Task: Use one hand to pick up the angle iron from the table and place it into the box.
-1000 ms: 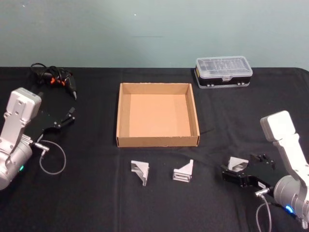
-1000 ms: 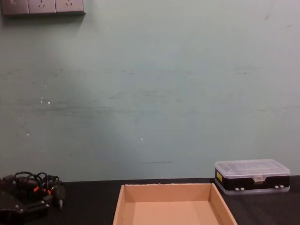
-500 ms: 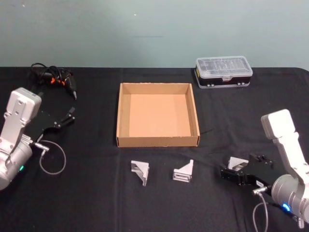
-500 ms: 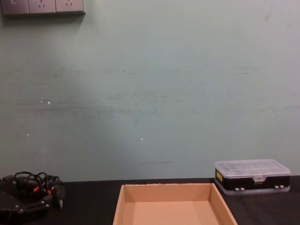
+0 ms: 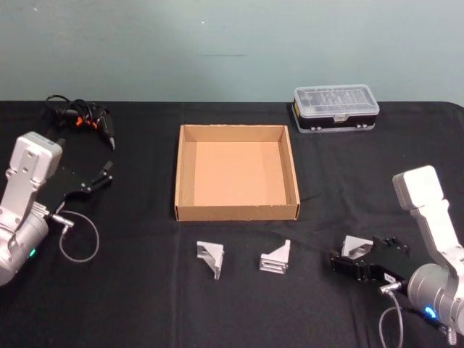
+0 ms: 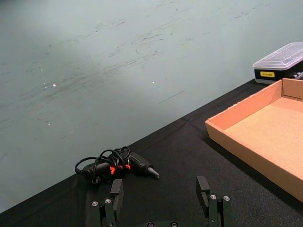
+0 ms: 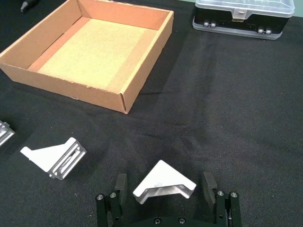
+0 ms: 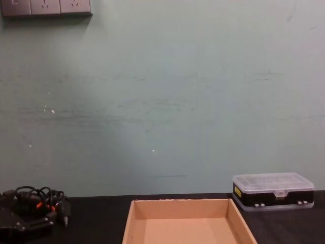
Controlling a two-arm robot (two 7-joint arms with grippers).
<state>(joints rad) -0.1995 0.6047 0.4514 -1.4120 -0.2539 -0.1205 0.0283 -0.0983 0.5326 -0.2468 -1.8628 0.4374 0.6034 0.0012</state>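
Now our right pincer (image 7: 164,181) has edged into place near the front right corner of the box (image 5: 236,212), jaws apart astride the angle iron (image 7: 165,187) on the bench (image 5: 145,290); we judge closing comes next. Our left pincer (image 6: 160,186) idles apart, left of the box.

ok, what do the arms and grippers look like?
Left arm and right arm: silver-grey, boxy links. Left gripper and right gripper: black, two parallel fingers, silver screws at the base. A grey cable loops at each wrist. Joint light: green left, blue right.
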